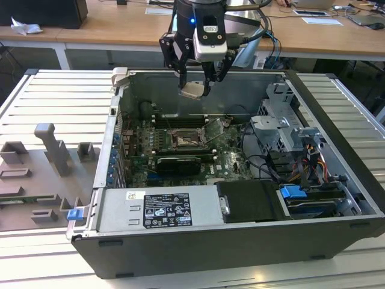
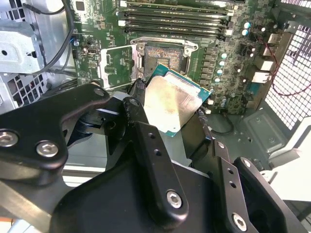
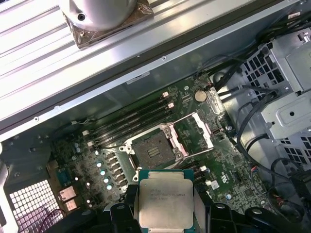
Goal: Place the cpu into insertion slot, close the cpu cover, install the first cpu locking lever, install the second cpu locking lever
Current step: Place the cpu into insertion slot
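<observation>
Gripper (image 1: pixel 194 84) is clamped on the cpu (image 3: pixel 166 201) by its edges, held above the insertion slot (image 3: pixel 154 151). The cpu cover (image 3: pixel 197 133) is swung open, exposing it.

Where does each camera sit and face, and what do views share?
Exterior view: off the arm, looking down into the open grey computer case; the black gripper hangs above, shut on the pale silver-beige square cpu.
First wrist view: on the arm, facing the silver-rimmed square insertion slot; fingers flank the cpu.
Second wrist view: on the arm, looking past black gripper links at that slot.
All share cpu and slot.
</observation>
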Controlling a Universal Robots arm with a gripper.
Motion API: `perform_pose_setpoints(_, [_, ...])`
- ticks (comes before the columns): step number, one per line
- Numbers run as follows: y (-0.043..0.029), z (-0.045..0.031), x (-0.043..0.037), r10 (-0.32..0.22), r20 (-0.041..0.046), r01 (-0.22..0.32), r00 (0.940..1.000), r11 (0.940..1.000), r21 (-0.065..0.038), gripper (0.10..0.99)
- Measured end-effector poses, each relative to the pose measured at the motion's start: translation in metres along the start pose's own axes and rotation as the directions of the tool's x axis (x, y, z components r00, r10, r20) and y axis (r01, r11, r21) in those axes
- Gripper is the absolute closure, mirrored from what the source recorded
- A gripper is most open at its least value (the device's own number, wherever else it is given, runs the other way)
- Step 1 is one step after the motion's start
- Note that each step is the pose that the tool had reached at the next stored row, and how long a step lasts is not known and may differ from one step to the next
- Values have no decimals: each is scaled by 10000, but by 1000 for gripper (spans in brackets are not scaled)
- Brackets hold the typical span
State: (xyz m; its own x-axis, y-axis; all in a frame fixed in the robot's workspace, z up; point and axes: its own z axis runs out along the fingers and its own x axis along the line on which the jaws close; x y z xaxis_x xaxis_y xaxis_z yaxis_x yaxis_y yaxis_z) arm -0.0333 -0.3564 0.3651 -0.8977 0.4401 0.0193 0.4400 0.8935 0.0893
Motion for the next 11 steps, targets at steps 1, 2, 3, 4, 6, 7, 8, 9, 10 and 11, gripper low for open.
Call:
perform_pose_setpoints(1, [0,0,0,18,2,-18,10000,10000,0,545])
perform_pose_setpoints(2, [0,0,0,48,4,-48,10000,10000,-1,545])
perform_pose_setpoints(3, [0,0,0,69,6,-69,10000,10000,-1,545])
perform_pose_setpoints(4, [0,0,0,104,9,-104,9999,9999,-2,545])
perform_pose_setpoints(6, [0,1,0,191,17,-191,9998,9998,-4,545])
perform_pose_setpoints(7, [0,1,0,247,22,-247,9997,9997,-5,545])
perform_pose_setpoints(8, [0,1,0,286,26,-286,9996,9996,-5,545])
perform_pose_setpoints(9, [0,1,0,310,28,-310,9995,9995,-6,545])
perform_pose_setpoints(10, [0,1,0,360,32,-360,9993,9994,-7,545])
perform_pose_setpoints(11, [0,1,0,393,35,-393,9992,9992,-8,545])
